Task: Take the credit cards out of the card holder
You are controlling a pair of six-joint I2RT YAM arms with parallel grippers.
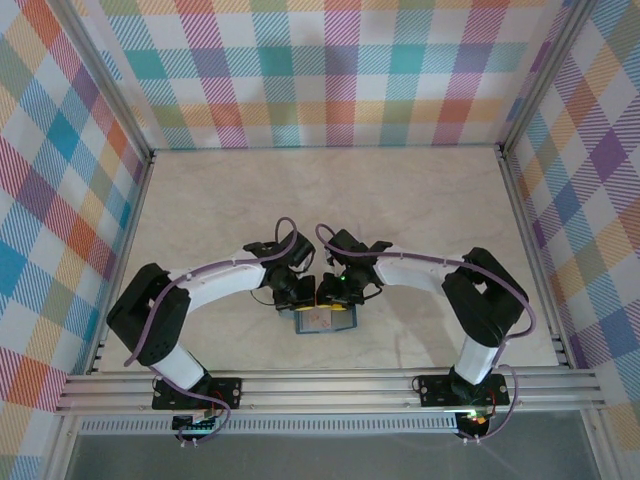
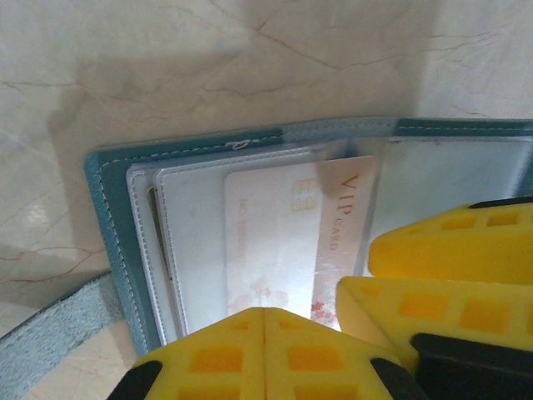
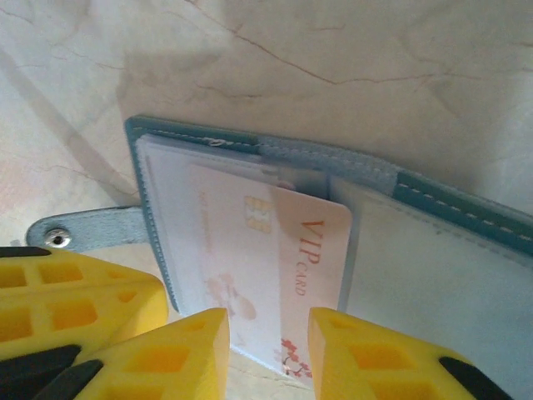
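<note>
A small teal bifold leather wallet point(image 1: 325, 322) is seen lying open on the pale marble-patterned table point(image 1: 420, 200), close to the near edge and midway between the 2 arms. A pale whitish plastic card marked VIP point(image 3: 283, 258) is shown partly drawn out of 1 clear pocket, reaching across the wallet's fold. The left gripper point(image 2: 265, 321) is closed tight, its yellow fingers pressed together over the wallet's edge. The right gripper point(image 3: 268, 333) is held narrowly apart, with 1 edge of the card lying in the gap; whether the card is pinched cannot be told.
</note>
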